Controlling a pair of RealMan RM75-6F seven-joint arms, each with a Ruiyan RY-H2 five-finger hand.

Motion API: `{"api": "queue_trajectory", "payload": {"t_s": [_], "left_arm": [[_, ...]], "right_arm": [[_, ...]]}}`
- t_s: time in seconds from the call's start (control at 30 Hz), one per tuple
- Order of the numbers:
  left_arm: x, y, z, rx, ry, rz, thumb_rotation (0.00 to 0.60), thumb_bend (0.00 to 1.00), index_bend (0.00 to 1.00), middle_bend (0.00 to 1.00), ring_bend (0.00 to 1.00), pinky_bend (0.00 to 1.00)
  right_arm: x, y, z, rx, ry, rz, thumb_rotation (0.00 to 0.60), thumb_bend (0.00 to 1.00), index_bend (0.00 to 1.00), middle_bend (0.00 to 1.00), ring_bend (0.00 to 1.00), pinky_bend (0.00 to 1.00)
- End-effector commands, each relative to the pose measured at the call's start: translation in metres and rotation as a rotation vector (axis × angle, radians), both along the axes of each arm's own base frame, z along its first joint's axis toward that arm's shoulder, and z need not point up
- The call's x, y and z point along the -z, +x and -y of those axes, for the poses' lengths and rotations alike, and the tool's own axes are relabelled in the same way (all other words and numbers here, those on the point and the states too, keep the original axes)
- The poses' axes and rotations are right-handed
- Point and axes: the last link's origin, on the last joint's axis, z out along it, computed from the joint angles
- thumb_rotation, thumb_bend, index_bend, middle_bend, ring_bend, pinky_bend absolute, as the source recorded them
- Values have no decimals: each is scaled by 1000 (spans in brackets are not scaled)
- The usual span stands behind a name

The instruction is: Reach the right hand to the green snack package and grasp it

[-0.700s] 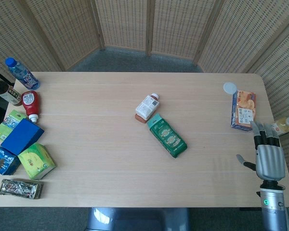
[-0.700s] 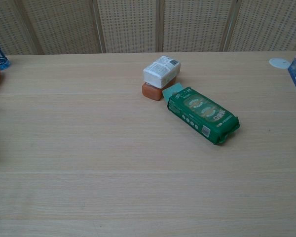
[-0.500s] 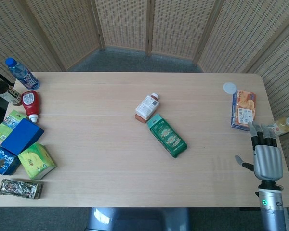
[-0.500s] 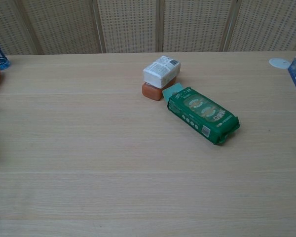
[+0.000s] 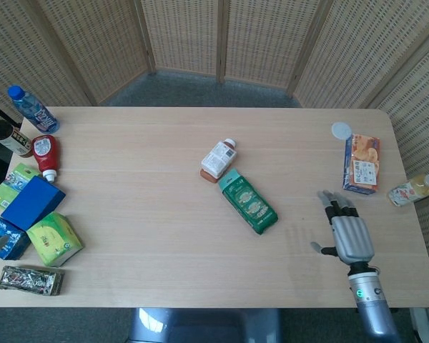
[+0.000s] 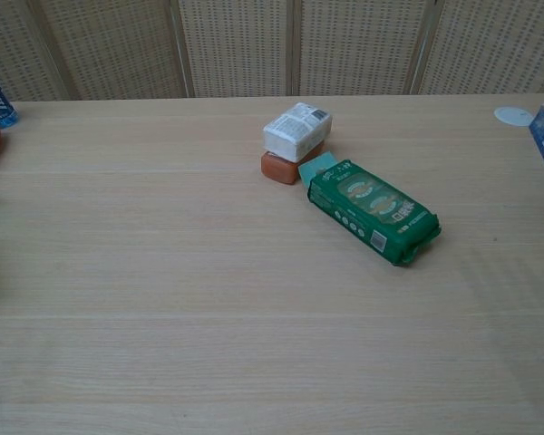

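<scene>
The green snack package (image 5: 248,202) lies flat and slanted near the middle of the table, also seen in the chest view (image 6: 372,209). My right hand (image 5: 347,232) hovers over the table to the package's right, well apart from it, fingers spread and pointing away from me, holding nothing. The chest view shows just a fingertip of this hand, at its right edge. My left hand's fingertips show at the head view's left edge.
A white-labelled brown bottle with a white cap (image 5: 218,158) touches the package's far end. An orange-and-blue box (image 5: 361,163), a white lid (image 5: 341,130) and a yellow bottle (image 5: 413,189) sit at the right. Bottles, boxes and packets (image 5: 33,202) crowd the left edge.
My right hand has moved left and down, from the table's right edge in over the tabletop toward the green package. Its fingers stay spread.
</scene>
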Motion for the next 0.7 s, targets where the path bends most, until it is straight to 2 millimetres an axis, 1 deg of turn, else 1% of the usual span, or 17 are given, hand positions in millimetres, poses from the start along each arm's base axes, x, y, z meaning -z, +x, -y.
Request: {"api": "queue_trajectory", "payload": {"t_s": [0.03,0.2,0.33,0.5,0.63,0.7], "left_arm": [[-1,-2,0,-5,2,0,600,0,0,0,0,0],[-2,-5,-1,-13,5,1,600,0,0,0,0,0],[-3,-5,-1,-17,10,0,600,0,0,0,0,0],[-2,-6,-2,-24,6,-4,600,0,0,0,0,0],[1,-7,-3,-29,-4,-12,600,0,0,0,0,0],[2,-7,-3,-31,-4,-14,600,0,0,0,0,0]], "right_arm": [[34,38,16,-15,146,31,600,0,0,0,0,0],[69,70,38,-3,249,34,600,0,0,0,0,0],[91,85,54,39,304,30,600,0,0,0,0,0],[114,96,69,108,336,22,600,0,0,0,0,0],[128,103,86,116,326,-17,600,0,0,0,0,0],[132,106,94,127,316,-23,600,0,0,0,0,0]]}}
